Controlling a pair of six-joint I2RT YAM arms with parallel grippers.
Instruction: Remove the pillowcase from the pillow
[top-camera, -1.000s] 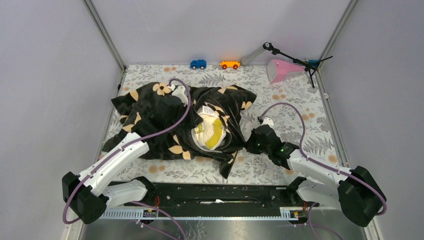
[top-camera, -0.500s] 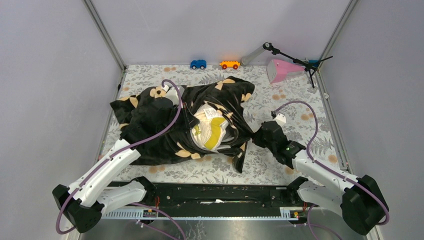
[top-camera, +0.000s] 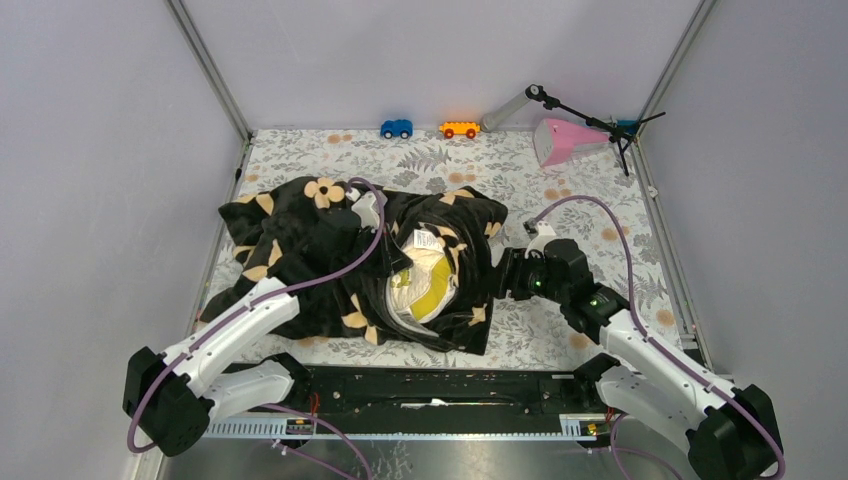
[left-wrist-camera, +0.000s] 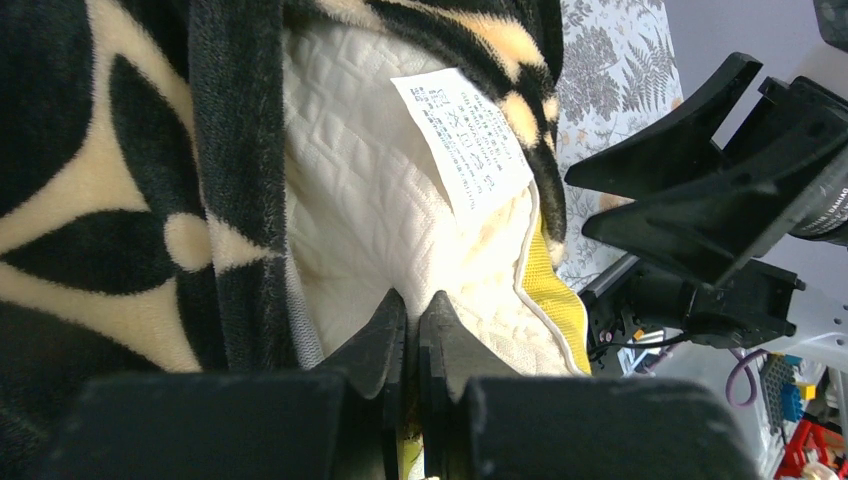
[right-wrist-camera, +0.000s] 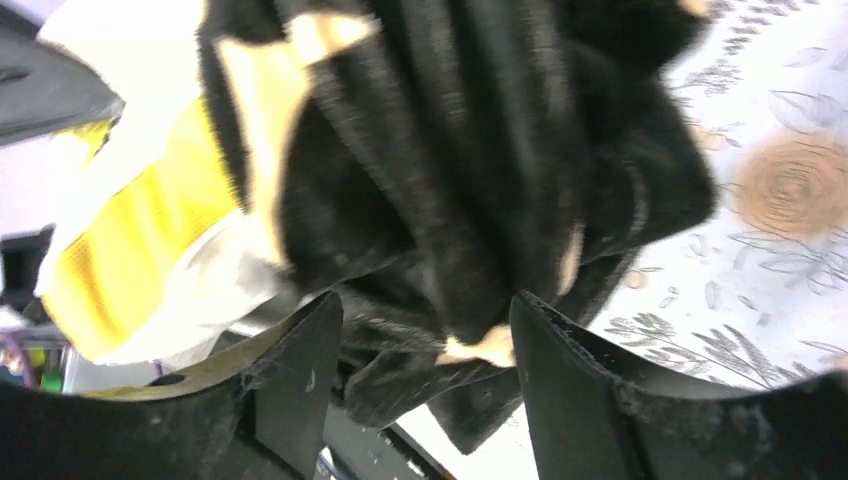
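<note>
Pillowcase (right-wrist-camera: 470, 180) between spread right fingers (right-wrist-camera: 292, 390)

Most of the cream-white quilted pillow (top-camera: 418, 272) hidden inside the black plush flower-printed pillowcase (top-camera: 290, 235), print on the white label tag (left-wrist-camera: 462, 140) too small to read, right wrist view blurred, tips of the left pincer (left-wrist-camera: 414, 305) lost among dark folds from above

Left gripper (left-wrist-camera: 414, 305) jaws pressed together; right gripper (right-wrist-camera: 425, 305) jaws spread wide apart.
</note>
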